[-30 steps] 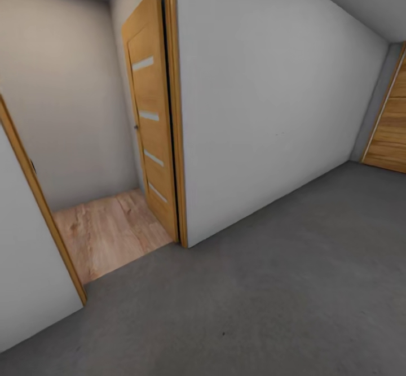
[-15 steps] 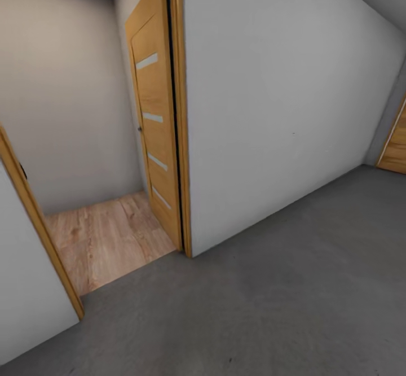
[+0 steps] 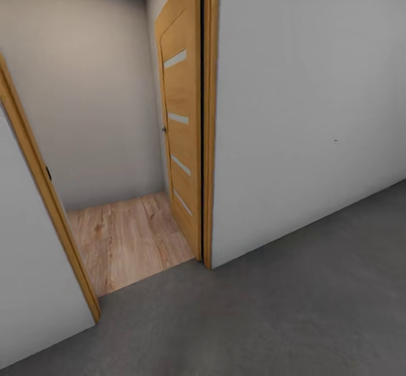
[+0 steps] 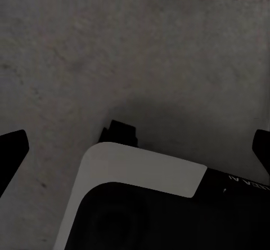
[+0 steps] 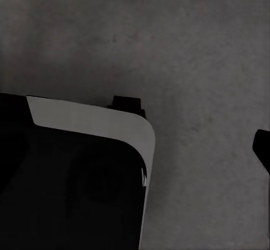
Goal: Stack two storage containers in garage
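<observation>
The left gripper (image 4: pixel 135 148) hangs spread wide over the floor (image 4: pixel 135 47), empty, above the robot's base (image 4: pixel 140 174). The right gripper (image 5: pixel 264 148) seems wide too, one fingertip visible. Ahead, an open door (image 3: pixel 181 122).

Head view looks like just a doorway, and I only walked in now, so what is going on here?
The robot is on the move, carrying nothing. It stands on the dark grey concrete floor, facing an open wooden door that leads onto light wood planks. The wrist cameras look down at the same grey floor and part of the robot's own base. The left gripper has its fingertips spread wide apart with nothing between them.
</observation>
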{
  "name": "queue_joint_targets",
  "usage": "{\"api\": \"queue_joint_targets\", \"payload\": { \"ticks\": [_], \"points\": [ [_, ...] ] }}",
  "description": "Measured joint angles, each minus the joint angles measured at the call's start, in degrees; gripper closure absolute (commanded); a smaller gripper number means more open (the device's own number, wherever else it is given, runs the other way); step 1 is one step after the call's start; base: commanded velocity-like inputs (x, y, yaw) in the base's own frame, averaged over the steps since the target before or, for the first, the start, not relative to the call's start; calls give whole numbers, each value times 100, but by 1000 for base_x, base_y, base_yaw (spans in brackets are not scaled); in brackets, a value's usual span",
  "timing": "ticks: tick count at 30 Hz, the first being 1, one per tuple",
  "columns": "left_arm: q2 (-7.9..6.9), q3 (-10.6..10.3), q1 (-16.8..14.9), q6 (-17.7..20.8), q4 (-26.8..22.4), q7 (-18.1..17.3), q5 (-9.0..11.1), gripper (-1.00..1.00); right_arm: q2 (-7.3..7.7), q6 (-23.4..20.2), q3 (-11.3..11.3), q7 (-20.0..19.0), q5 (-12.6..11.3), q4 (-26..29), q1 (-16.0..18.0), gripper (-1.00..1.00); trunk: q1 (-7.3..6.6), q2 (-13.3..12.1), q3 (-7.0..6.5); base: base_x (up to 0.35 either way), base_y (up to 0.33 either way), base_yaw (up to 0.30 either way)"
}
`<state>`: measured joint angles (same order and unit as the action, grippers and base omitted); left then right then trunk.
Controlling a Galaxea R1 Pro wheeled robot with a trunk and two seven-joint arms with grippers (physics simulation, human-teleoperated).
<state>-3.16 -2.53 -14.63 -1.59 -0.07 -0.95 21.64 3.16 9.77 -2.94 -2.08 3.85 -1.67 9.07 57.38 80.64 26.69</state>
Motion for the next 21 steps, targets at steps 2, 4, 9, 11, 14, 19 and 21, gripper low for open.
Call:
{"api": "queue_joint_targets", "payload": {
  "ticks": [2, 4, 9, 11, 14, 19, 21],
  "points": [
    [0, 0, 0, 0, 0, 0, 0, -100, 0, 0, 2, 0, 0, 0, 1, -100, 0, 0, 0, 325, 0, 269],
    [0, 0, 0, 0, 1, 1, 0, -100, 0, 0, 2, 0, 0, 0, 0, -100, 0, 0, 0, 325, 0, 269],
    [0, 0, 0, 0, 4, -1, 0, -100, 7, 5, 3, 0, -5, 0, 4, -100, 0, 0, 0, 325, 0, 136],
    [0, 0, 0, 0, 4, -1, 0, -100, 7, 6, 1, -3, -5, 0, 3, -100, 0, 0, 0, 325, 0, 26],
    [0, 0, -1, 0, 3, -1, 0, -100, 8, 9, -7, -17, 39, 0, 2, -100, 0, 0, 0, 325, 0, 10],
    [0, 0, -1, 0, 5, -1, 0, -100, 8, 8, -20, -26, 77, 0, 0, -100, 0, 0, 0, 325, 0, 2],
    [0, 0, -1, 0, 6, -1, 0, -100, 8, 9, -20, -27, 78, 0, 1, -100, 0, 0, 0, 325, 0, 0]
  ]
}}
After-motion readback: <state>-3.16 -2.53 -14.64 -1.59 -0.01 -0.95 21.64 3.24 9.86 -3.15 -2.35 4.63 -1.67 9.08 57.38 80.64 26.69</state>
